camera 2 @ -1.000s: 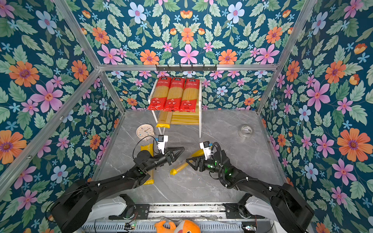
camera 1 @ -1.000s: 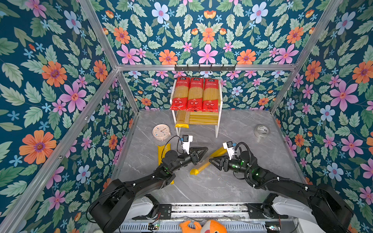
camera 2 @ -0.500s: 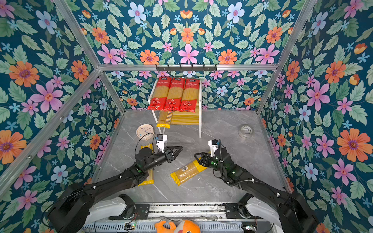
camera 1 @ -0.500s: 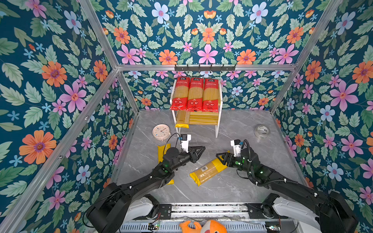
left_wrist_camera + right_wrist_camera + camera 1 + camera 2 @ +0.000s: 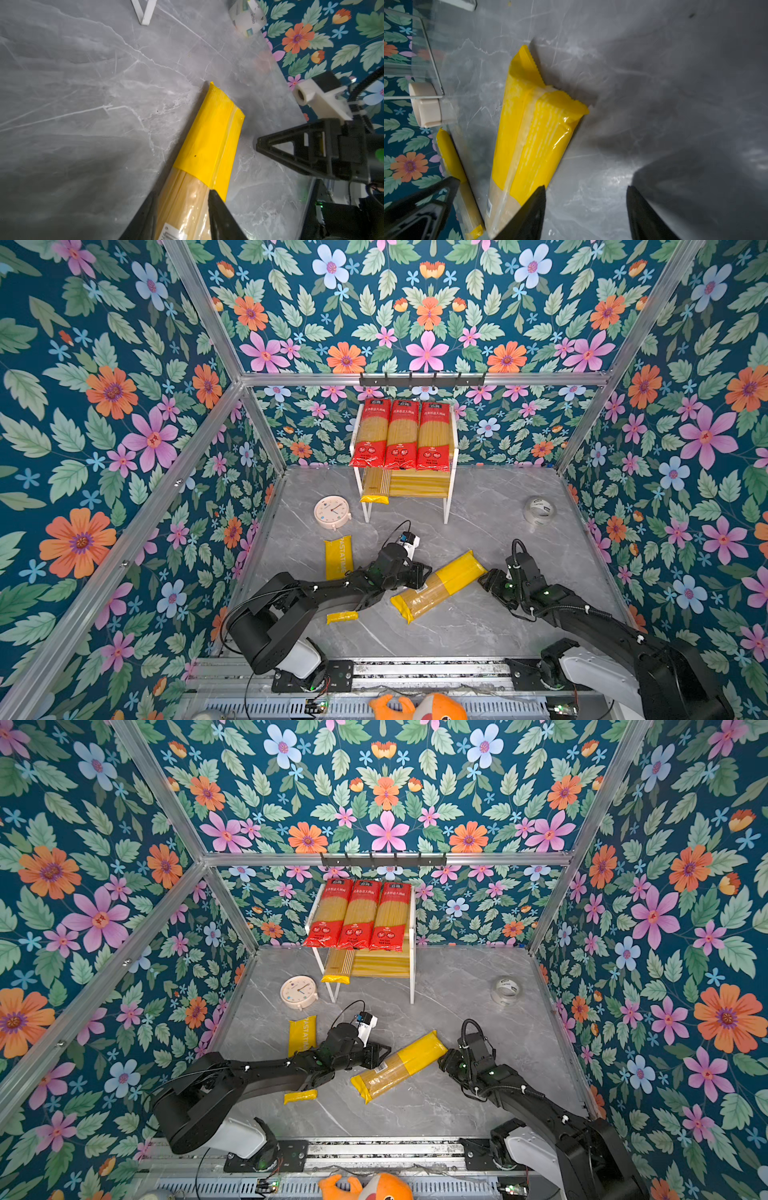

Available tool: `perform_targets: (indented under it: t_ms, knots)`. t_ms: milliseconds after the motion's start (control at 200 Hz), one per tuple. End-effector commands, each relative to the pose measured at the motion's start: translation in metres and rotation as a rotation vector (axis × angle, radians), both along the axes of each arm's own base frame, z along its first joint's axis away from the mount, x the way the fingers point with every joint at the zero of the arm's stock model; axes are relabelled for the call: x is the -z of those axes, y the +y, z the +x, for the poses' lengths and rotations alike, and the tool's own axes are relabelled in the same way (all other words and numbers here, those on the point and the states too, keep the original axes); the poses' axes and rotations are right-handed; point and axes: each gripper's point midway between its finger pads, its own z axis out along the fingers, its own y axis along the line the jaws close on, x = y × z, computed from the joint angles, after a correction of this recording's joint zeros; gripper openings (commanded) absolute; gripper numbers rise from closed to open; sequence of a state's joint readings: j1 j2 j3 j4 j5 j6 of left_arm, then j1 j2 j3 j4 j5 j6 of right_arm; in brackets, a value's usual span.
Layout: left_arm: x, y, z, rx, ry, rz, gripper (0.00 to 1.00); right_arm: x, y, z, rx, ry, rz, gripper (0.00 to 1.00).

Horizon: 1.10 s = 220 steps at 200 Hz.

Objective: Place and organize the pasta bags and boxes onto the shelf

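A yellow pasta packet (image 5: pixel 440 587) (image 5: pixel 399 1067) lies flat and slantwise on the grey table. My left gripper (image 5: pixel 419 574) (image 5: pixel 185 205) is open, its fingers straddling the packet's clear middle (image 5: pixel 182 203). My right gripper (image 5: pixel 484 578) (image 5: pixel 586 191) is open and empty, just off the packet's yellow end (image 5: pixel 533 135). A second yellow packet (image 5: pixel 338 558) (image 5: pixel 452 162) lies partly under the left arm. The shelf (image 5: pixel 451 489) holds three red packets (image 5: pixel 401 435) on its top tier and one yellow packet (image 5: pixel 375 485) on the lower tier.
A round clock (image 5: pixel 331 512) stands left of the shelf and a tape roll (image 5: pixel 539 510) lies at the back right. A black hook rail (image 5: pixel 422 379) hangs above the shelf. An orange plush toy (image 5: pixel 419 709) lies beyond the front rail. Flowered walls enclose three sides.
The packet went from standing on edge between the grippers to lying flat. The right gripper drew back off its end. The left gripper's jaws parted and came over the packet's middle.
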<state>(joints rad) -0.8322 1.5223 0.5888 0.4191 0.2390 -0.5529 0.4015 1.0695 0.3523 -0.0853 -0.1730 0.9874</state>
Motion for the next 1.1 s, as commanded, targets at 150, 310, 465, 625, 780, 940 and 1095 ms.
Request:
perform_targets:
  t_ms: [150,310,465,625,780,940,1095]
  knots:
    - [0.021,-0.002,-0.002,0.024,0.035,0.037,0.43,-0.005,0.01,0.037,0.056,-0.1,0.064,0.55]
    - [0.033,-0.004,-0.006,0.039,0.068,0.044,0.41,-0.001,0.012,0.051,0.128,-0.154,0.138,0.44]
    - [0.037,-0.006,-0.008,0.051,0.085,0.033,0.4,0.008,0.008,0.057,0.192,-0.155,0.156,0.39]
    - [0.034,-0.012,-0.008,0.065,0.091,0.011,0.39,0.0,0.009,0.066,0.225,-0.258,0.22,0.1]
    - [0.017,-0.002,-0.001,0.053,0.018,0.015,0.44,-0.019,0.016,0.072,0.226,-0.306,0.241,0.0]
    - [-0.012,0.005,-0.002,0.072,-0.106,0.069,0.54,-0.054,0.027,0.068,0.213,-0.331,0.201,0.0]
    - [-0.036,-0.01,-0.033,0.184,-0.299,0.169,0.7,-0.099,0.03,0.063,0.219,-0.378,0.15,0.0]
